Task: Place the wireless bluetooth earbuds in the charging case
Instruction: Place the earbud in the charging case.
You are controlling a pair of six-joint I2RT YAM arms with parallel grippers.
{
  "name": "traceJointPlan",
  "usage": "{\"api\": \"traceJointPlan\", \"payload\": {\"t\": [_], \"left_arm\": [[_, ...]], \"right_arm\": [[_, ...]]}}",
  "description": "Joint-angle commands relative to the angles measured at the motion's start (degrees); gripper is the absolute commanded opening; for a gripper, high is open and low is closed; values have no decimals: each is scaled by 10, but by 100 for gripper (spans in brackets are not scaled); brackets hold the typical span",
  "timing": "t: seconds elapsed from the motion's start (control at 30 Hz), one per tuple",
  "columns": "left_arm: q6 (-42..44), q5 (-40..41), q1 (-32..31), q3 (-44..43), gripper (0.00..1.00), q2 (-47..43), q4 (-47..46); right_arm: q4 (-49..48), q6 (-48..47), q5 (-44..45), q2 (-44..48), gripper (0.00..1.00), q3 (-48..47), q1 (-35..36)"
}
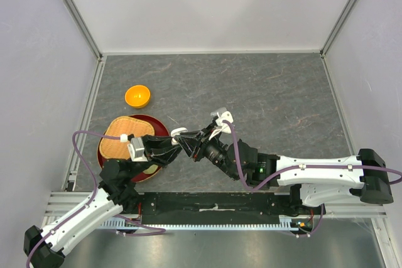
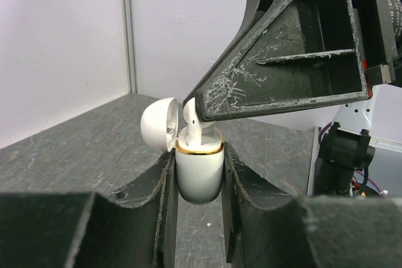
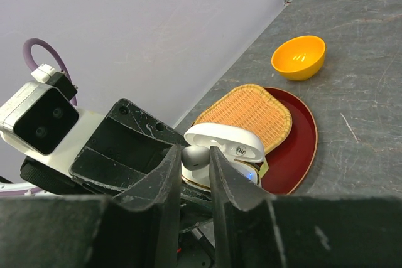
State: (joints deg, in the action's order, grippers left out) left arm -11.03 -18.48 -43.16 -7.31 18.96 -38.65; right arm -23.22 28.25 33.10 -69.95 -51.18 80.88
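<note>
My left gripper (image 2: 198, 169) is shut on the white charging case (image 2: 199, 177), which has a gold rim, and holds it upright above the table with its lid (image 2: 157, 123) open to the left. My right gripper (image 3: 195, 162) is shut on one white earbud (image 3: 196, 154) and holds it in the mouth of the case (image 3: 245, 172). In the left wrist view the earbud (image 2: 193, 125) stands in the case opening under the right gripper's black finger (image 2: 282, 61). In the top view both grippers meet at the case (image 1: 178, 132). Other earbuds are out of view.
A round red tray (image 1: 158, 123) holds a wicker basket (image 1: 127, 136) just left of the grippers. An orange bowl (image 1: 137, 96) sits behind it. The same tray (image 3: 295, 149), basket (image 3: 248, 111) and bowl (image 3: 299, 56) show in the right wrist view. Walls enclose the table.
</note>
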Motion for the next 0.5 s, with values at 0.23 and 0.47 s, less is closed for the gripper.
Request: {"api": "traceJointPlan", "payload": {"t": [0.23,0.47], "left_arm": [[15,-5,0,-19,2,-5,-44],[14,-6,0,-19,2,-4,-44]], "right_arm": [[8,-7,27,12,37,-15,-2],[3,-10,26,11,39,-16,-3]]}}
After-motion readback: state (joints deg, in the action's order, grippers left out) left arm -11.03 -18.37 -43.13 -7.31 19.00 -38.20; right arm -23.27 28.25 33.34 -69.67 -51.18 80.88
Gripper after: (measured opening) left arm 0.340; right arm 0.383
